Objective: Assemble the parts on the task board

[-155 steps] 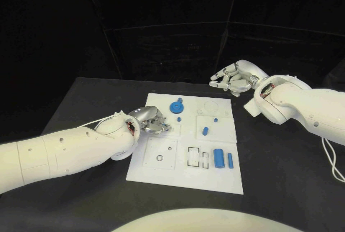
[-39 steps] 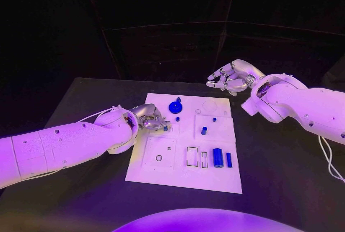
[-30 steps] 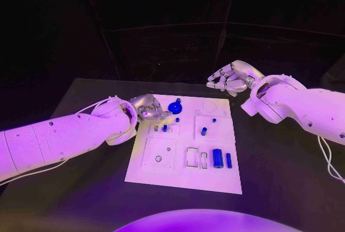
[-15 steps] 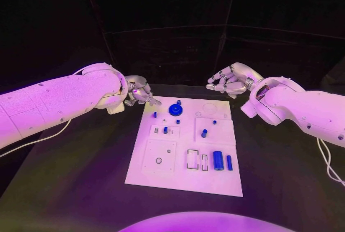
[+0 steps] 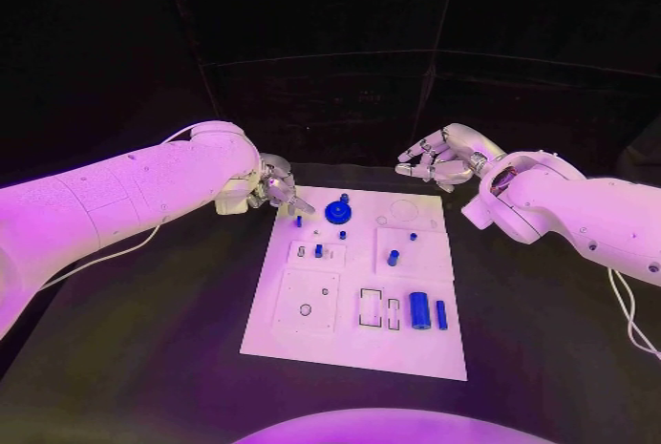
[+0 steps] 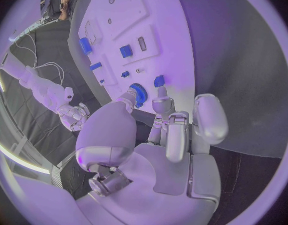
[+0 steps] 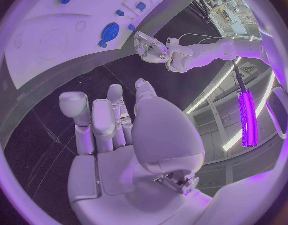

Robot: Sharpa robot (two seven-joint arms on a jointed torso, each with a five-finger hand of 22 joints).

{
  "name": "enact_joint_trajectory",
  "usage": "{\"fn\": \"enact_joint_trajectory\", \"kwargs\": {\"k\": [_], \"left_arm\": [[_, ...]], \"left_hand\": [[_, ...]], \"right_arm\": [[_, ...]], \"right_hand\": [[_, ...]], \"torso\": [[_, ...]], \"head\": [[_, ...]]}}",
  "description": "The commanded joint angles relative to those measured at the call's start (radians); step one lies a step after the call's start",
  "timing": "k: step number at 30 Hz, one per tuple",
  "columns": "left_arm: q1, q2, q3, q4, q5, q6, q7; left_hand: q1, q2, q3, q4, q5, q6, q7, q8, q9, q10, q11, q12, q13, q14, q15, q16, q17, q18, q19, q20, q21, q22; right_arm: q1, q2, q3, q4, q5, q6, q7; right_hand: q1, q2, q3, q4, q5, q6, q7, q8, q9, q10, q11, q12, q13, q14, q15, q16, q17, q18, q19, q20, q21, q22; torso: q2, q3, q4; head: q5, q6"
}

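While poised above the far left corner of the task board [image 5: 351, 339], left robot hand [image 5: 277, 187] loosely curled, holding nothing, fingertips just beside a small blue peg [image 5: 298, 221]. Right robot hand [image 5: 441, 158] raised beyond the board's far right corner, fingers half-curled, likewise holding nothing. White board flat mid-desk [image 5: 152, 348], carrying a blue gear [image 5: 337, 212] near its far edge and two blue cylinders [image 5: 416, 307] toward its near right.

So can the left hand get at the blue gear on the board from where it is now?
Probably yes. The left hand hovers at the task board's far left corner, holding nothing, with the blue gear close beside it. Nothing lies between them, and the right hand is off past the far right corner.
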Motion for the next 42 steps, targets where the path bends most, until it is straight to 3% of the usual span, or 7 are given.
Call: {"fn": "enact_joint_trajectory", "kwargs": {"k": [1, 18, 42], "left_arm": [[0.000, 0.010, 0.000, -0.016, -0.036, -0.010, -0.005], [-0.009, 0.054, -0.001, -0.080, -0.095, 0.054, -0.012], [-0.025, 0.089, 0.000, -0.107, -0.094, 0.068, -0.013]], "left_hand": [[0.004, 0.017, -0.013, 0.002, -0.006, 0.009, -0.001, 0.006, -0.002, 0.013, -0.001, 0.009, 0.004, 0.105, -0.005, 0.006, 0.263, -0.006, 0.010, -0.001, 0.009, 0.007], [0.031, 0.049, -0.032, 0.006, 0.002, 0.019, -0.006, 0.018, -0.007, 0.020, -0.006, 0.019, 0.010, 0.105, -0.009, 0.006, 0.263, -0.008, 0.016, -0.004, 0.021, 0.020], [0.091, 0.085, -0.029, -0.020, 0.003, 0.028, -0.013, 0.042, -0.008, 0.030, -0.012, 0.033, 0.019, 0.105, -0.014, 0.006, 0.263, -0.012, 0.022, -0.009, 0.038, 0.037]], "right_arm": [[0.002, 0.001, 0.001, 0.000, -0.002, 0.003, 0.008], [0.002, 0.006, 0.001, -0.003, -0.002, 0.004, 0.009], [0.002, 0.012, 0.001, -0.005, -0.002, 0.006, 0.010]], "right_hand": [[-0.001, 0.010, -0.004, 0.004, 0.004, 0.002, -0.003, 0.005, -0.001, -0.007, -0.001, -0.002, -0.001, 0.011, -0.003, -0.006, 0.001, 0.018, -0.005, 0.000, -0.003, -0.002], [0.000, 0.010, -0.006, 0.005, 0.006, 0.002, -0.003, 0.006, -0.001, -0.009, -0.001, -0.003, -0.003, 0.011, -0.003, -0.008, 0.000, 0.018, -0.006, 0.000, -0.005, -0.003], [0.000, 0.010, -0.006, 0.005, 0.006, 0.002, -0.003, 0.006, -0.001, -0.009, -0.001, -0.003, -0.003, 0.011, -0.003, -0.008, 0.000, 0.018, -0.006, 0.000, -0.005, -0.003]], "torso": [[-0.001, 0.0009, -0.0001], [0.000, 0.0005, -0.0003], [0.000, 0.0006, -0.0001]], "head": [[0.001, -0.001], [0.003, -0.006], [0.002, -0.010]]}}
